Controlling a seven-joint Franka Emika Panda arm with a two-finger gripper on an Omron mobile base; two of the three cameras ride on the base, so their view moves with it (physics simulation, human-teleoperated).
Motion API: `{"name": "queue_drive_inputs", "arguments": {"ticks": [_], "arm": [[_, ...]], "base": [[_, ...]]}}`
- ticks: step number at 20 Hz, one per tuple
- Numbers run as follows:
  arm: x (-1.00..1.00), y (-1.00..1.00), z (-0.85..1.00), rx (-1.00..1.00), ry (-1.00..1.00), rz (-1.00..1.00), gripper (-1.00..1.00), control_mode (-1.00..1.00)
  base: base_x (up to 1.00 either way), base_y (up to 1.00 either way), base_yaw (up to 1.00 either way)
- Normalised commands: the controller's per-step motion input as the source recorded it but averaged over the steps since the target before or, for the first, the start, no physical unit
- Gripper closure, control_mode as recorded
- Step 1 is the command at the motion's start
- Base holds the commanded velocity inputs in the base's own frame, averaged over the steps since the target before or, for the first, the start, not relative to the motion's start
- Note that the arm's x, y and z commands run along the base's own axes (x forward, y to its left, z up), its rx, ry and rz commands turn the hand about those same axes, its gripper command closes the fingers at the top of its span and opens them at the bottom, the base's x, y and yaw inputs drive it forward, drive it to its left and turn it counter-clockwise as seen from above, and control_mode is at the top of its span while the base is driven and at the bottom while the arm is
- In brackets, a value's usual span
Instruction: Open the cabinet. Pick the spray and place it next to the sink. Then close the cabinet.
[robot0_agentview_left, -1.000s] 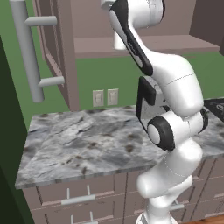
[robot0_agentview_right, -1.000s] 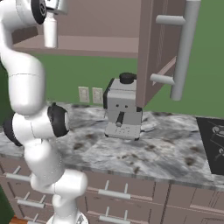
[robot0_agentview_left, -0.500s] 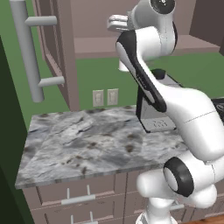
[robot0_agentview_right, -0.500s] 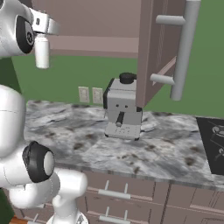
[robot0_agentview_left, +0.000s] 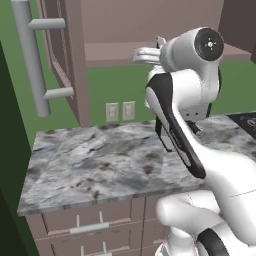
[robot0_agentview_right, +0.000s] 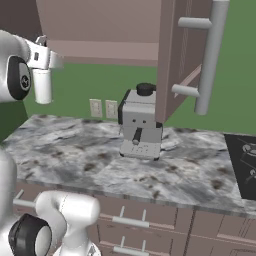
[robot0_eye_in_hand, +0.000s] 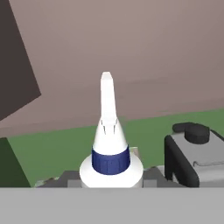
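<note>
Nearest the hand camera, the spray (robot0_eye_in_hand: 110, 144) sits upright between the jaws, its blue collar and white nozzle rising straight up the hand view. The jaws look clenched on its body, though the contact itself falls below the frame edge, so this is read partly from how the bottle hangs.

In the right base view the gripper (robot0_agentview_right: 44, 65) is held high at the left, above the surface (robot0_agentview_right: 100, 165), with the spray (robot0_agentview_right: 43, 86) hanging beneath it, clear of everything and outside the cabinet (robot0_agentview_right: 172, 60). In the left base view the gripper (robot0_agentview_left: 146, 54) pokes out past the arm's white elbow, level with the cabinet's lower shelf.

Further back, the coffee machine (robot0_agentview_right: 141, 124) stands on the surface under the open right door. Both doors stand swung out; the left door's handle (robot0_agentview_left: 31, 55) is prominent in the left base view.

Step in hand, as judged: carrying the spray toward the sink. The cabinet is open and the bottle is out; placing and closing remain.

Next move calls for travel to the sink side, then a lowering to set the bottle upright on the stone beside the basin before releasing.
</note>
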Motion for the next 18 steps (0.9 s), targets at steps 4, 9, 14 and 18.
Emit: {"name": "queue_drive_inputs", "arguments": {"ticks": [4,9,14,18], "arm": [[-0.58,-0.18,-0.45,0.0,-0.01,0.0,1.0,-1.0],[-0.59,-0.21,-0.42,0.0,0.0,0.01,1.0,-1.0],[-0.61,-0.2,-0.37,0.0,0.0,0.0,1.0,-1.0],[-0.4,-0.17,-0.43,-0.01,0.0,0.0,1.0,-1.0]], "base": [[0.0,0.0,0.0],[0.0,0.0,0.0],[0.0,0.0,0.0],[0.0,0.0,0.0]]}}
